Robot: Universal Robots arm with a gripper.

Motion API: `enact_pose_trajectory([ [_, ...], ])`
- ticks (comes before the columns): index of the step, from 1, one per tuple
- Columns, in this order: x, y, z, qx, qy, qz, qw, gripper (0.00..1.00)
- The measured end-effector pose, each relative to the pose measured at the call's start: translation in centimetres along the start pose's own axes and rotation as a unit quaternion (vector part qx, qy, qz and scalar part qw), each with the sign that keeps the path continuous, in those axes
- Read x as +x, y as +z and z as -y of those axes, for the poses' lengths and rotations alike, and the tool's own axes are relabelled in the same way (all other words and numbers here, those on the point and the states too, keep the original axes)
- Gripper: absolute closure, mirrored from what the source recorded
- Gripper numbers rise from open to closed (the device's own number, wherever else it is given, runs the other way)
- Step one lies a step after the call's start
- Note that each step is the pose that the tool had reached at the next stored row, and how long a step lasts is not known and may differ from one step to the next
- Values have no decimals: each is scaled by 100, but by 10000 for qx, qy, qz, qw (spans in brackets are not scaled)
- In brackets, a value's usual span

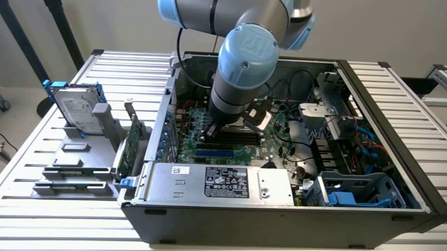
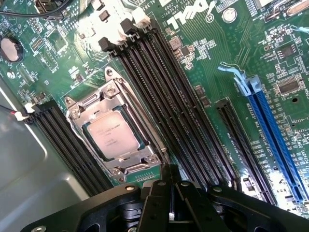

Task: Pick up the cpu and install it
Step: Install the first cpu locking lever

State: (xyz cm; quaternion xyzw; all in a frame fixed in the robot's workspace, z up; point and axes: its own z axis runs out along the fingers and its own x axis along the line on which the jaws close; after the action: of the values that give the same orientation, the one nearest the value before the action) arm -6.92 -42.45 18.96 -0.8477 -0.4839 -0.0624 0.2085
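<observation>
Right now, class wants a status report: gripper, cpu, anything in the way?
Gripper shut, nothing held, above the motherboard. Cpu seated in its socket, metal frame around it. Memory slots alongside; nothing lying on the chip.

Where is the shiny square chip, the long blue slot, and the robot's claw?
cpu (image 2: 112,136), wrist view: middle of its silver-grey metal top, inside the socket frame.
blue slot (image 2: 276,137), wrist view: midway along its blue body.
gripper (image 2: 170,212), wrist view: between its closed black fingertips, above the board.
</observation>
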Motion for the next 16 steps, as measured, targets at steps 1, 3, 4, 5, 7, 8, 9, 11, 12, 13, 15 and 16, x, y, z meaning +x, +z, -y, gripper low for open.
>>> enact_pose_trajectory([
  [1, 1, 3, 1, 0, 0, 0, 10000, 89],
  [3, 3, 9, 2, -1, 0, 2, 10000, 89],
  [4, 4, 12, 3, -1, 1, 2, 10000, 89],
  [5, 6, 15, 4, -2, 1, 2, 10000, 89],
  [7, 10, 20, 5, -2, 1, 2, 10000, 89],
  [8, 11, 23, 6, -2, 1, 3, 10000, 89],
  [9, 12, 26, 6, -3, 0, 3, 10000, 89],
  [11, 13, 29, 7, -7, 2, 11, 10000, 89],
  [12, 14, 30, 7, -12, 2, 19, 10000, 89],
  [13, 14, 32, 7, -18, 3, 28, 10000, 89],
  [15, 15, 33, 8, -33, 6, 53, 10000, 89],
  [16, 15, 34, 7, -40, 8, 65, 10000, 89],
])
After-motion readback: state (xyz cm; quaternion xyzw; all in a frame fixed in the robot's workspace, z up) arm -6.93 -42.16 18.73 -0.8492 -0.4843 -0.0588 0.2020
